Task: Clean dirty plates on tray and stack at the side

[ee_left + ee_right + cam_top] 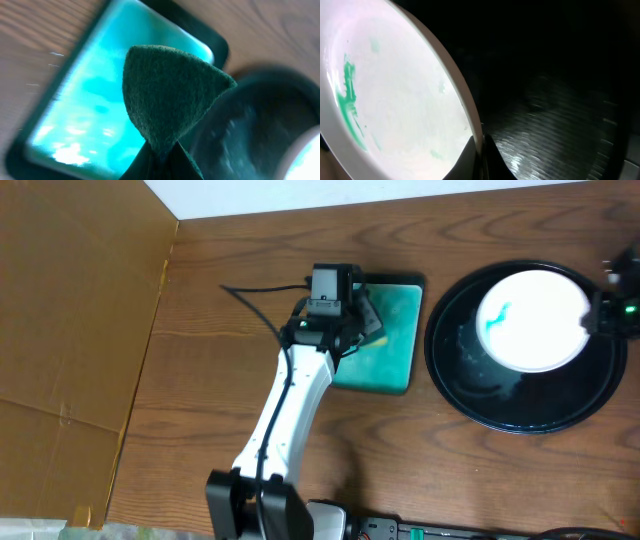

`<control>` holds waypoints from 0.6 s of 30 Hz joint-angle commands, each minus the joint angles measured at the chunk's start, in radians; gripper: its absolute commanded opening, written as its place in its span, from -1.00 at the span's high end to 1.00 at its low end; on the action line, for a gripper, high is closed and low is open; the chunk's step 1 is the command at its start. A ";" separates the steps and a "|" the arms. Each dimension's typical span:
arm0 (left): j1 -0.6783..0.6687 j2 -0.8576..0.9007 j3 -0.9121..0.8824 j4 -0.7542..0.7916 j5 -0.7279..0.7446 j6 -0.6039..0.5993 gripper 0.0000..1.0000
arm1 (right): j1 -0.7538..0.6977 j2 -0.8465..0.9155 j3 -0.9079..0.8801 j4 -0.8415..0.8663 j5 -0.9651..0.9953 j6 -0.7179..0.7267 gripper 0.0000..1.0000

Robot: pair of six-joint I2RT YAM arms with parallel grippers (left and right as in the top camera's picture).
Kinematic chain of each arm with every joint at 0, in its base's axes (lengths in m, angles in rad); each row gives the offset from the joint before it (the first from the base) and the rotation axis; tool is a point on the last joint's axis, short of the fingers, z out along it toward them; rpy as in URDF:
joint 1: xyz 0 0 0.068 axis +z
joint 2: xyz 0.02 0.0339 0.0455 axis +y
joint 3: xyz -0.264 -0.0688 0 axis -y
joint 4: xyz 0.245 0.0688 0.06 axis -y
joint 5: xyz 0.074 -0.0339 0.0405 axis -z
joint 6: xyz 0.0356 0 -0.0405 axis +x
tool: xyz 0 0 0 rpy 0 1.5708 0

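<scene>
One white plate (532, 318) with a teal smear lies over the round black tray (470, 385) at the right. My right gripper (596, 315) is shut on the plate's right rim; the right wrist view shows the rim (470, 115) pinched between the fingers (481, 150), the plate (395, 100) tilted above the tray's wet floor (555, 130). My left gripper (345, 330) is shut on a dark green scouring pad (167, 95) and holds it over the rectangular teal dish (395, 330). Other plates are out of view.
The teal dish with black edge (75, 110) sits on the wooden table just left of the tray (240, 135). A brown cardboard panel (70, 330) covers the left side. A black cable (260, 290) runs along the top of my left arm.
</scene>
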 commanded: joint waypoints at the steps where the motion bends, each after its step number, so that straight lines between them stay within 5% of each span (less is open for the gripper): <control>1: -0.018 0.053 -0.008 0.025 0.250 0.116 0.86 | 0.060 0.073 0.011 0.028 -0.017 -0.035 0.98; 11: -0.189 0.070 -0.008 0.084 0.257 0.128 0.85 | 0.088 0.234 0.011 0.080 0.031 0.006 0.98; 18: -0.344 0.168 -0.008 0.202 0.131 -0.072 0.85 | 0.086 0.239 0.012 0.083 0.116 0.062 0.97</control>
